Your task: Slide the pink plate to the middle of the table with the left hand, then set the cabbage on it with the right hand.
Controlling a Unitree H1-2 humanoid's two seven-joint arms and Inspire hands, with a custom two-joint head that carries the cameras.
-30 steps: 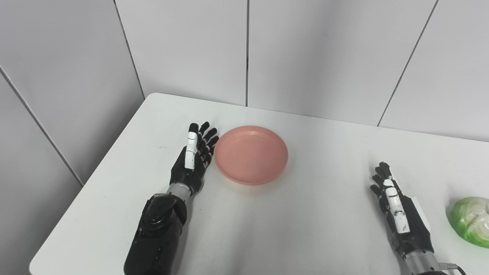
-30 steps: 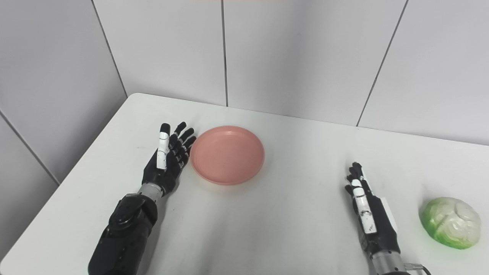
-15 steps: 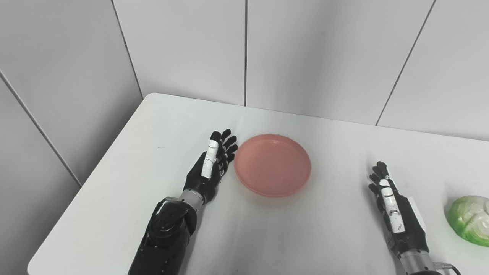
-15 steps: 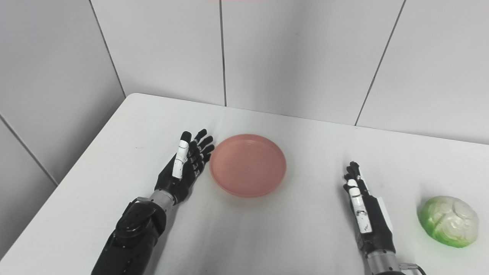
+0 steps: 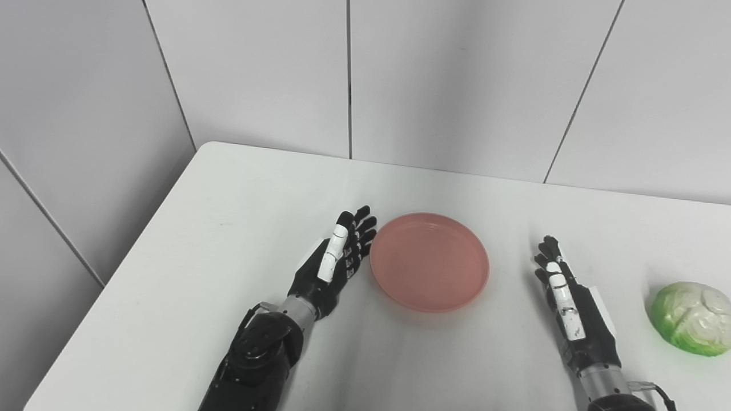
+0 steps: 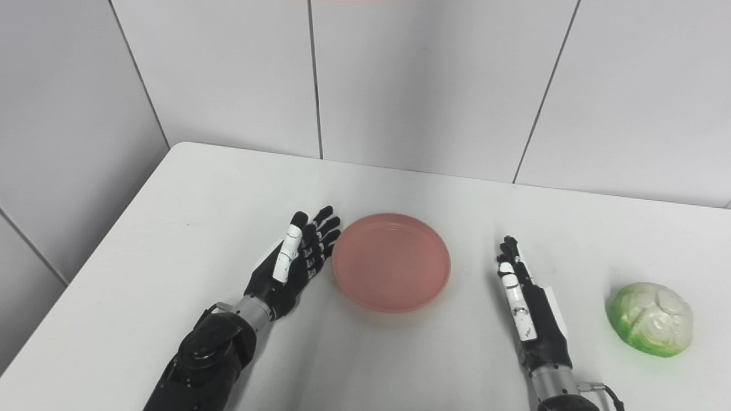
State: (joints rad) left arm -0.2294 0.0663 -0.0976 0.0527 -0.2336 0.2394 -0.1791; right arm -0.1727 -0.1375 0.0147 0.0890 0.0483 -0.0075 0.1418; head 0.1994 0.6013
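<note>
Each robot hand (image 5: 334,265) is black, white-striped, with silver wrists.

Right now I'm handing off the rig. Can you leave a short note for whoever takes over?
Left hand: open, flat, at the left rim of the round pink plate, holding nothing.
Right hand: open, empty, resting between the plate and the green-and-white cabbage.
Plate sits near the middle of the white table; cabbage is apart on the right.
Done: the slide looks about complete.
Left: right hand puts cabbage on plate.
</note>
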